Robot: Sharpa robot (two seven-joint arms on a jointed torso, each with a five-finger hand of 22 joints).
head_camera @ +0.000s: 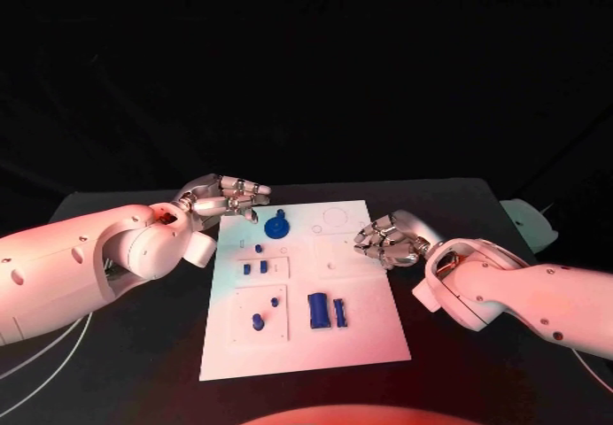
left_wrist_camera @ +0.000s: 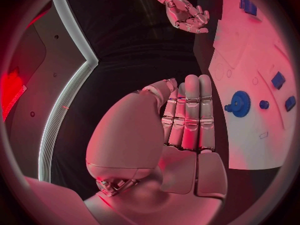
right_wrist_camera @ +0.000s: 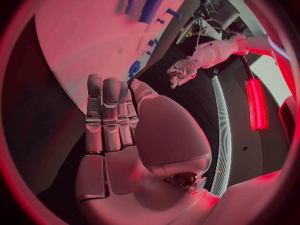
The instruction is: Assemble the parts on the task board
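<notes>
Left hand (head_camera: 228, 197) empty, fingers straight and together, beside board's far left corner | Right hand (head_camera: 387, 242) empty, fingers likewise, at board's right edge | Task board (head_camera: 358, 345) carries blue gear (head_camera: 276, 229) at far end, small blue pieces mid-left, two blue blocks (head_camera: 326, 310) nearer | Stage undetermined; judgement: any pick needs fingers parted and square over one piece, neighbours left undisturbed.

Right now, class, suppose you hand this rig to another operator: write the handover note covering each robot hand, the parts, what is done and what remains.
Left robot hand: holds nothing, fingers straight and together, beside the board's far left corner.
Right robot hand: holds nothing, at the board's right edge.
Parts: blue gear at the far end; small pieces mid-board; two blocks and more pieces nearer the robot.
Done: cannot tell which parts are seated.
Left: neither hand holds a part; assembly seems mostly ahead.
</notes>
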